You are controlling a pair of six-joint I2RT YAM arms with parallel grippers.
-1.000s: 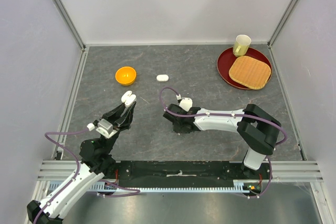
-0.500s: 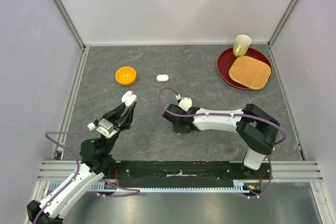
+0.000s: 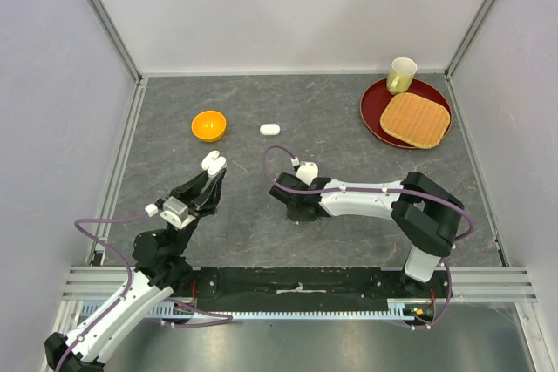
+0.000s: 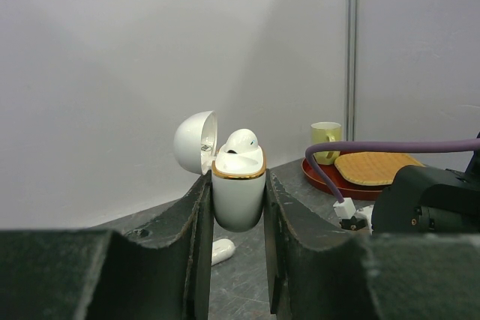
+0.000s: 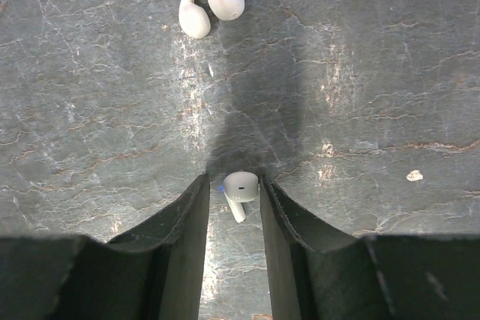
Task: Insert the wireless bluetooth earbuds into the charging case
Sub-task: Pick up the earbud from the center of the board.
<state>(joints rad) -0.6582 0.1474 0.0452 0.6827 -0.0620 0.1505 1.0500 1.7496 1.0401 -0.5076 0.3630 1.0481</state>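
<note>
Earbud (image 5: 241,187), likely light, stiff and slick, lies on the bench (image 5: 360,73) between the part-open jaws of the right end effector (image 5: 234,180), best pinched across its rounded head, while the left end effector (image 4: 237,185) clamps the open case (image 4: 238,204) with a seated earbud (image 4: 241,142).

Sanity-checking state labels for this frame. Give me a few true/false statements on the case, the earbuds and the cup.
1. The left gripper holds the charging case with its lid open. True.
2. That case is empty. False: a seated earbud shows in it.
3. The jaws of the right gripper straddle a loose earbud lying on the table. True.
4. The cup lies tipped over. False: it stands upright at the far edge of the red plate.
</note>
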